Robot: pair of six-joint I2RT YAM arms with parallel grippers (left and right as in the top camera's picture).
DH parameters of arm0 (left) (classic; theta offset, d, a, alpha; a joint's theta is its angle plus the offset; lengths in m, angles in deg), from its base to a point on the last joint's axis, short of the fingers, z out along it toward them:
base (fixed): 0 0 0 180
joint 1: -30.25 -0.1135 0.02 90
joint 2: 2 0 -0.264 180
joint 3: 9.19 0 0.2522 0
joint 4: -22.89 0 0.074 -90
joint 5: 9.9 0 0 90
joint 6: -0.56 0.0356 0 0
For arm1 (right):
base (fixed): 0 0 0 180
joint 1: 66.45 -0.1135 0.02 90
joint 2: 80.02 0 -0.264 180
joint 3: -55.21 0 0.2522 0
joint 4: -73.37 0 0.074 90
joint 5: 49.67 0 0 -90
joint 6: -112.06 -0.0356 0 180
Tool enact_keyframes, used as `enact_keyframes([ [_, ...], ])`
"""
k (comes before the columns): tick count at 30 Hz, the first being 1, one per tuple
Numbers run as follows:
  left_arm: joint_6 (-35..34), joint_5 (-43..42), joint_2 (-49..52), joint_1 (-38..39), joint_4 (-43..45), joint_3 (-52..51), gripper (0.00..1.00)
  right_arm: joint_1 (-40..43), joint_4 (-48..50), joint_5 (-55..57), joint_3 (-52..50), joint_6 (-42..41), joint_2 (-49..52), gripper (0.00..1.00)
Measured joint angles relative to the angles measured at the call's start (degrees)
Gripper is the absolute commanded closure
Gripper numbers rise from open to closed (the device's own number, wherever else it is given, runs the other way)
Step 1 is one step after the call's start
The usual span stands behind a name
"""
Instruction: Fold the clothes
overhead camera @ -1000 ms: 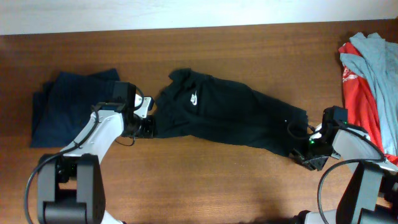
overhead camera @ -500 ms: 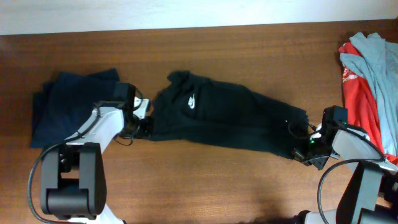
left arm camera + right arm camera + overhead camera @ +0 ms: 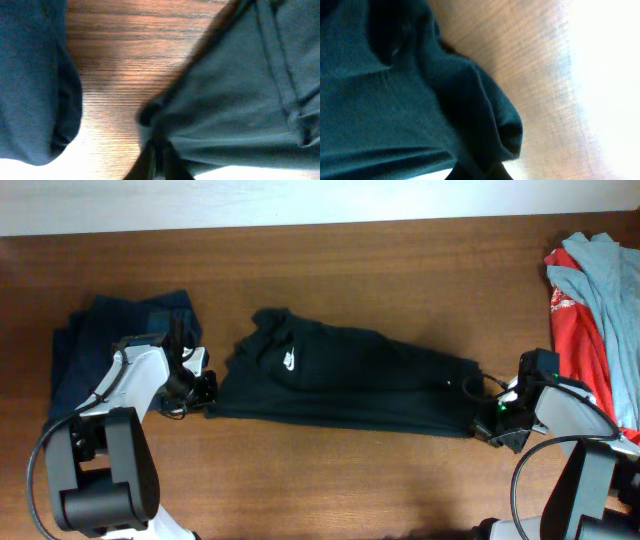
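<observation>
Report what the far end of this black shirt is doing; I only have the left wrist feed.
Observer: The right gripper pinches the far end of the black T-shirt, which is stretched out across the table between the two arms.
Operator: Give me the logo.
Observer: A small white logo faces up near your end, not far from the left gripper.
Operator: Name what lies beyond the right arm.
Observer: A red garment and a pale grey-blue garment are heaped at the table's right edge, apart from the shirt.
</observation>
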Motion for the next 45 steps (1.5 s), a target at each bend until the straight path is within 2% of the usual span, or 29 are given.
enact_keyframes([
  [2,0.09,0.57,0.00,-0.26,-0.07,0.00,0.60,0.00,-3.65,1.88,0.57,-0.61,0.02,0.96],
  [6,-0.13,0.55,-0.09,-0.63,-0.02,0.09,0.57,0.07,-7.96,6.34,2.43,-2.40,0.04,0.75],
  [8,-0.15,0.55,-0.09,-0.63,-0.04,0.57,0.57,0.07,-9.11,7.41,4.26,-3.19,0.04,0.60],
  [10,-0.15,0.50,-0.11,-0.63,-0.48,1.99,0.57,0.07,-10.93,6.78,6.93,-2.27,0.04,0.53],
  [14,0.07,-1.99,-0.90,-0.63,-1.29,8.11,0.51,0.07,-14.58,1.44,12.59,1.62,0.02,0.36],
  [19,2.25,-10.69,-3.26,0.87,4.46,16.50,0.52,0.07,-15.69,-4.35,18.38,3.91,-0.81,0.32],
  [24,2.12,-14.25,-2.36,8.90,11.91,17.33,0.50,0.07,-14.58,-6.34,18.95,4.24,-1.11,0.32],
  [27,1.88,-15.41,1.97,14.19,16.37,17.40,0.50,0.07,-13.60,-6.71,18.95,4.26,-1.11,0.32],
  [34,1.73,-15.85,12.85,18.58,26.82,17.29,0.52,0.07,-13.25,-6.93,18.95,4.26,-1.11,0.32],
  [40,1.55,-15.85,14.62,19.21,29.35,17.29,0.63,0.07,-13.05,-6.93,18.95,4.26,-1.11,0.32],
  [45,1.53,-15.21,15.26,19.21,29.33,17.29,0.88,0.07,-12.31,-6.93,18.95,4.26,-1.11,0.32],
])
